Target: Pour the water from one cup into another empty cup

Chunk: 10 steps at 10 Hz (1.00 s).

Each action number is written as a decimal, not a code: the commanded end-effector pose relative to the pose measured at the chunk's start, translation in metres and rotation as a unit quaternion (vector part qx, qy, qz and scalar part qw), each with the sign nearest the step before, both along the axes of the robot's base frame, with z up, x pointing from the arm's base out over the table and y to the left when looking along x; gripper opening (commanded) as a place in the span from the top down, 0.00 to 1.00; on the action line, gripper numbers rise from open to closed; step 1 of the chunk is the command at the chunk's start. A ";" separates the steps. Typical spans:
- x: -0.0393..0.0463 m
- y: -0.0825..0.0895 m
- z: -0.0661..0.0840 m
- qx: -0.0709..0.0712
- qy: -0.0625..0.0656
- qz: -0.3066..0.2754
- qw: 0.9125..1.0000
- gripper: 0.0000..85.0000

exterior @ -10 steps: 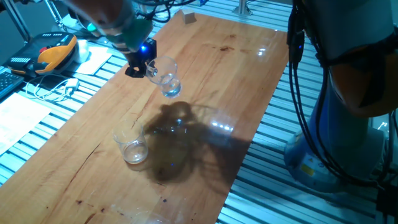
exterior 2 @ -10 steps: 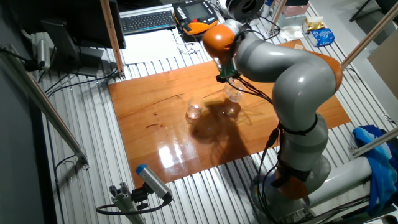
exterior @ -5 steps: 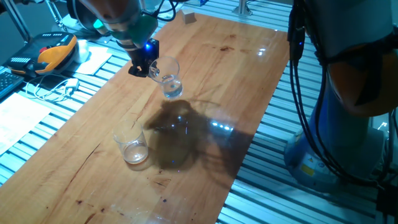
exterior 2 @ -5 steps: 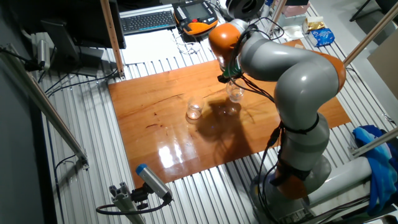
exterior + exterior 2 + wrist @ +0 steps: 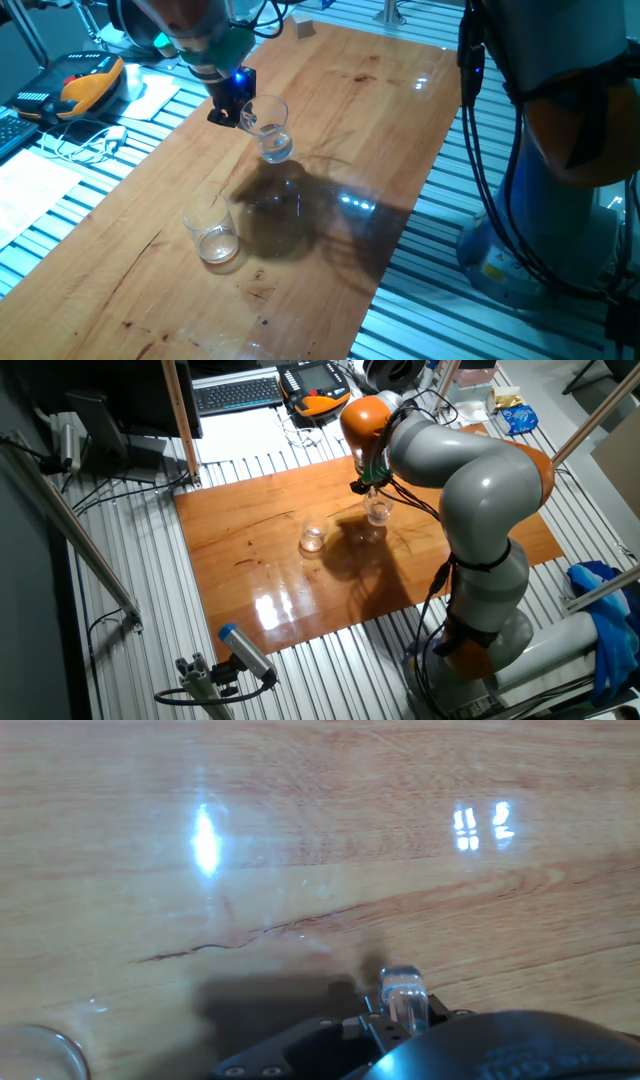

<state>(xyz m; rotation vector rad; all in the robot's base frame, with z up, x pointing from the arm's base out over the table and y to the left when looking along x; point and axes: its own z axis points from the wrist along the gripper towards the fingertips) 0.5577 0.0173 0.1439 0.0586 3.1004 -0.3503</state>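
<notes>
The clear glass mug [image 5: 271, 130] is held upright over the middle of the wooden table [image 5: 360, 110], clear above it. It also shows in the other fixed view [image 5: 378, 510]. A little clear water seems to lie at its bottom [image 5: 277, 150]. My gripper [image 5: 234, 110] is shut on the mug's handle from the left. In the hand view the handle [image 5: 403, 996] shows between the fingers. The handleless tumbler [image 5: 212, 230] stands upright nearer the front, apart from the mug, and shows in the other fixed view [image 5: 312, 538] and the hand view [image 5: 35, 1055].
A small wooden block [image 5: 303, 27] lies at the table's far end. An orange-and-black pendant [image 5: 88, 82], papers and cables lie off the table to the left. The arm's base and cables [image 5: 540, 200] stand to the right.
The gripper has moved the mug a little down. The mug's shadow has drawn closer under it. The tumbler has not moved.
</notes>
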 end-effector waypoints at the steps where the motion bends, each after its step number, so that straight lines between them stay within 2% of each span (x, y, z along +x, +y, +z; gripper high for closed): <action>1: 0.0003 0.001 -0.003 0.002 0.000 0.001 1.000 1.00; 7: 0.0018 0.010 -0.021 0.027 0.014 0.014 0.999 1.00; 10: -0.0029 0.024 -0.030 0.034 0.018 0.005 0.999 1.00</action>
